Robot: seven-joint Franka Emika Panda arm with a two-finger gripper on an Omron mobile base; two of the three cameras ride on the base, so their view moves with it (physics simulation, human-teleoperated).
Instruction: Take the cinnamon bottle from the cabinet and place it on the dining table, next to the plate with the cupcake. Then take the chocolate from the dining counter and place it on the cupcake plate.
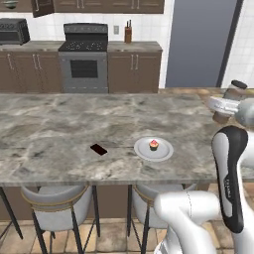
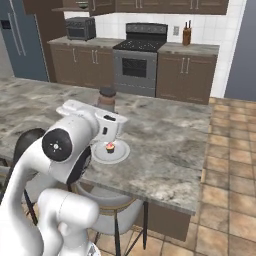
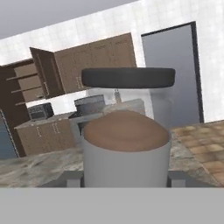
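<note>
The cinnamon bottle [image 3: 126, 140], clear with brown powder and a dark cap, stands close in front of the hand camera. My gripper [image 3: 126, 176] is shut on its lower body. In the left base view the bottle [image 1: 232, 94] hangs tilted above the right part of the marble dining counter [image 1: 59, 129], held by the gripper [image 1: 224, 107]. A grey plate [image 1: 166, 152] with a pink cupcake [image 1: 154, 144] lies left of and below it. The dark chocolate [image 1: 98, 149] lies flat left of the plate. From the right, the bottle [image 2: 106, 98] is above and behind the plate [image 2: 120, 154].
Two grey stools [image 1: 57, 201] stand tucked under the counter's near edge. Across the room are a stove [image 1: 84, 58], brown cabinets [image 1: 134, 69] and a knife block [image 1: 128, 33]. An upper cabinet door [image 3: 43, 72] hangs open. Tiled floor [image 2: 227, 165] lies to the counter's right.
</note>
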